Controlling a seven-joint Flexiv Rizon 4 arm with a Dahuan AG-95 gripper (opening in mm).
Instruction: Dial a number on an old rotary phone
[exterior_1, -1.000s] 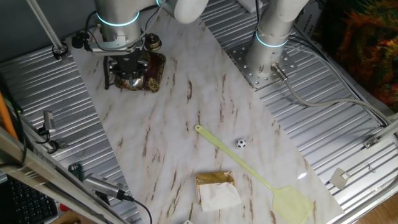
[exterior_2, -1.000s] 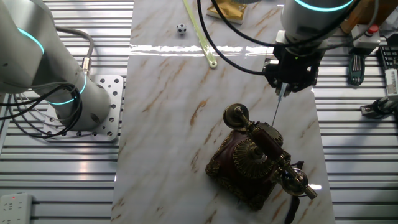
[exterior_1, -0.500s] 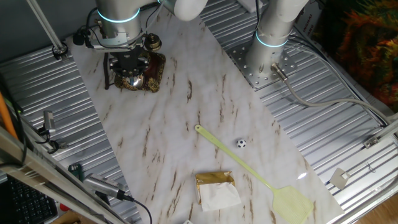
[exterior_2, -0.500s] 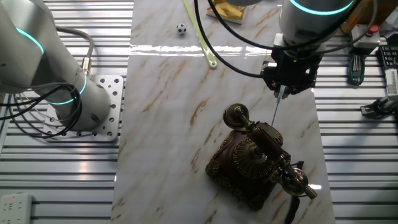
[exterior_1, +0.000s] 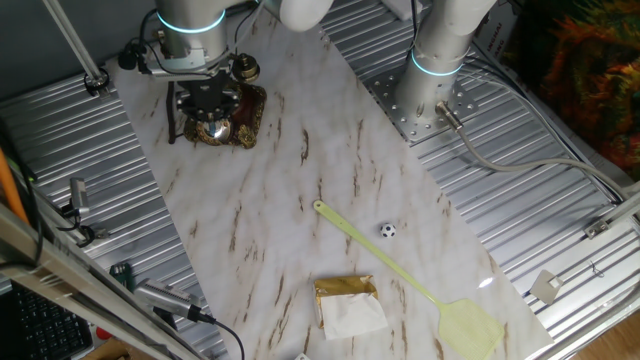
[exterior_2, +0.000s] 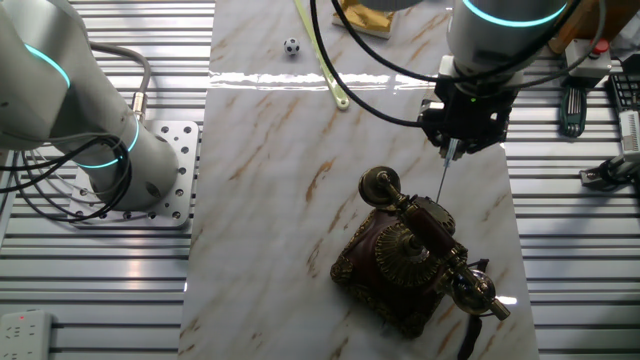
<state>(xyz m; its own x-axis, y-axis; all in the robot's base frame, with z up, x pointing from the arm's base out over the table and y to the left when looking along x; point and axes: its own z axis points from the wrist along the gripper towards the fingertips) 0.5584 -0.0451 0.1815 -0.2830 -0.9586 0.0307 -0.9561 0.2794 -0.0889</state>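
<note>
Our jaws are nearly closed; the gripper is dark and seen from above in both views, with a thin pale rod slanting down from it towards the old rotary phone. Whether the rod is clamped or fixed to the tool is unclear. Its tip is at the dial, below the handset, and contact is too fine to judge.

The phone sits at one end of the marble-patterned table, directly under our wrist, with its round brass dial facing up and away from the arm's base.

We judge the phone rigid and fairly weighty for its size, but free-standing on a smooth top, so it may slide or twist when pushed sideways. The ornate metal looks slippery. We should not grasp the body; the place to engage is a finger hole in the dial, pressing downward while sweeping round.

Well apart lie a yellow fly swatter, a small ball and a gold packet.
</note>
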